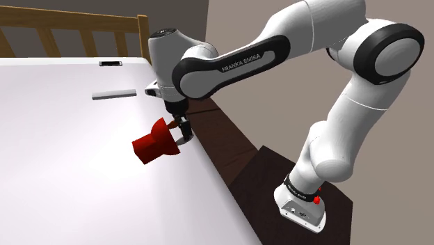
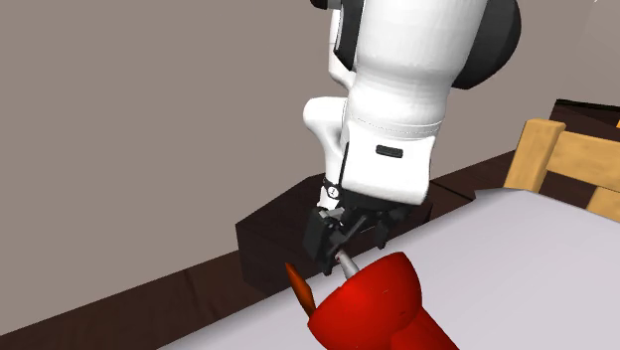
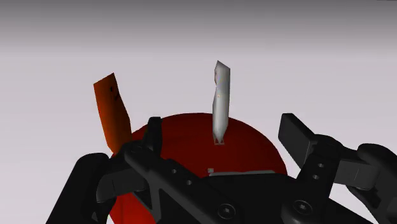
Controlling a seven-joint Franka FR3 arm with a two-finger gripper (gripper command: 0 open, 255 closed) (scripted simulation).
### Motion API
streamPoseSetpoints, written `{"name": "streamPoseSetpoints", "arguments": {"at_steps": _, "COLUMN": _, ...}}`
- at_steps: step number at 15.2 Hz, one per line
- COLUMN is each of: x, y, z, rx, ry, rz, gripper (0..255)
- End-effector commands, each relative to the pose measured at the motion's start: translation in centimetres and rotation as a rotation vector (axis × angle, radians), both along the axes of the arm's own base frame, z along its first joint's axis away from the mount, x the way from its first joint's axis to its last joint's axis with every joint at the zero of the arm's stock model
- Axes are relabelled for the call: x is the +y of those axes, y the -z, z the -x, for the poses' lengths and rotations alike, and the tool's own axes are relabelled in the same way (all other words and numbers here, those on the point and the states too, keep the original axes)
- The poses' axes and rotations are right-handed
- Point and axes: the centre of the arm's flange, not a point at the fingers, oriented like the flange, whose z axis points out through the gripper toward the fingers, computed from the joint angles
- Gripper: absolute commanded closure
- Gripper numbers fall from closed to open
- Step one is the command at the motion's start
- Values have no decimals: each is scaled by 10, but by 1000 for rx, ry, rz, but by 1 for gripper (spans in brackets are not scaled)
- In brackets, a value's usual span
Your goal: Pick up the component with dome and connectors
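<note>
White table (image 1: 55,174), wooden rail (image 1: 69,33) upper left in the shoulder view. I see the gripper (image 3: 221,119) spread wide mid-frame, straddling the red component's (image 3: 188,135) silver connector (image 3: 221,95) without touching it.

The tool (image 3: 221,124) hides the red component's (image 3: 251,143) nearest part with its own body. In the second exterior view the component's far end and the arm (image 2: 397,99) above the tool run off the edge. Well beyond the tool, a dark thing (image 1: 110,63) is too small to tell.

The words FRANKA EMIKA stand in dark capitals on the grey panel inside the dark band of the arm (image 1: 245,64) in the shoulder view. A small dark label (image 2: 388,151) on the white wrist cannot be read.
</note>
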Motion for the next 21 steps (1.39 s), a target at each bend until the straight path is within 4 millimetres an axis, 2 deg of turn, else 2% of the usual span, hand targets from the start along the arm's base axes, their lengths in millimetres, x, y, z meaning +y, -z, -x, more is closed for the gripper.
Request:
{"name": "streamPoseSetpoints", "arguments": {"at_steps": 1, "x": 6, "y": 12, "z": 1, "rx": 1, "ry": -21, "rz": 3, "gripper": 0}}
{"name": "streamPoseSetpoints", "arguments": {"at_steps": 6, "x": 6, "y": 38, "z": 1, "rx": 1, "ry": -21, "rz": 3, "gripper": 0}}
{"name": "streamPoseSetpoints", "arguments": {"at_steps": 8, "x": 6, "y": 41, "z": 1, "rx": 1, "ry": -21, "rz": 3, "gripper": 0}}
{"name": "streamPoseSetpoints", "arguments": {"at_steps": 9, "x": 6, "y": 41, "z": 2, "rx": 1, "ry": -21, "rz": 3, "gripper": 255}}
{"name": "streamPoseSetpoints", "arguments": {"at_steps": 18, "x": 6, "y": 41, "z": 1, "rx": 1, "ry": -21, "rz": 3, "gripper": 255}}
{"name": "streamPoseSetpoints", "arguments": {"at_steps": 21, "x": 6, "y": 25, "z": 1, "rx": 1, "ry": -21, "rz": 3, "gripper": 255}}
